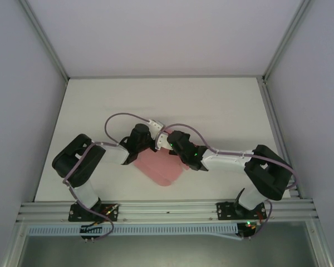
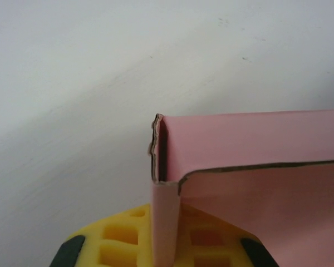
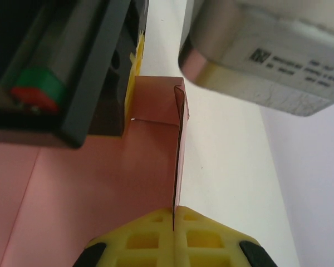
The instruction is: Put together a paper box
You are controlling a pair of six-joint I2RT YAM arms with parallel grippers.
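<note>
Centrally, thin creased pink paper box [image 1: 161,167], left pincer [image 2: 166,242], right pincer [image 3: 172,231], both clamped on its flaps

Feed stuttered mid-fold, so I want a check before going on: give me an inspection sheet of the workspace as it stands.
Surface: white table, flat and plain.
Job's things: paper box, pink, partly folded, one corner raised with upright walls.
Clutter: nothing seen.
Grippers: left gripper shut on an upright flap of the box; right gripper shut on the edge of a raised wall at the same corner.
Cables: purple cables loop along both arms.
Surroundings: white enclosure walls; aluminium rail at the near edge.
</note>
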